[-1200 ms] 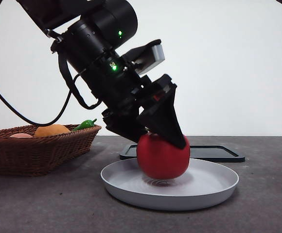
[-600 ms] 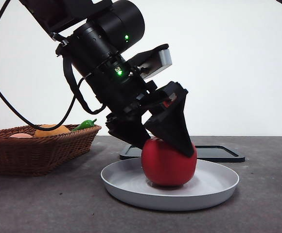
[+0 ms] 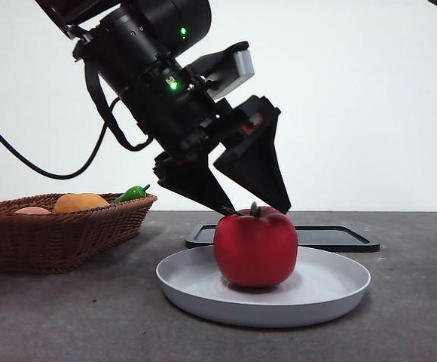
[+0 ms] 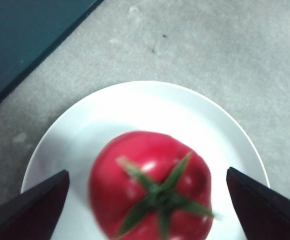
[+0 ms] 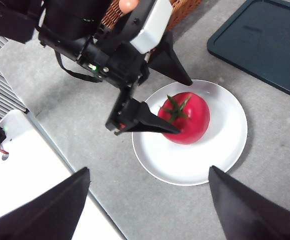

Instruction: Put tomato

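Grey desk [image 3: 68, 317] under a plain white wall: at the left a wicker basket [image 3: 60, 234] holds an orange fruit [image 3: 80, 201] and a green pepper [image 3: 132, 193]. Toward the middle, the left gripper [image 3: 255, 210] hangs just above the tomato [image 3: 255, 246], jaws spread and clear of it. That tomato sits upright on the white plate [image 3: 331, 290], so the placing looks done; only withdrawing seems left. Overhead, the right gripper [image 5: 150, 200] waits with jaws apart.

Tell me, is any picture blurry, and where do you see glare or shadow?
Left wrist view: the tomato is soft and out of focus, with small white glints. Front view: sharp, the tomato casting a dark shadow on the white plate. Right wrist view: sharp, evenly lit.
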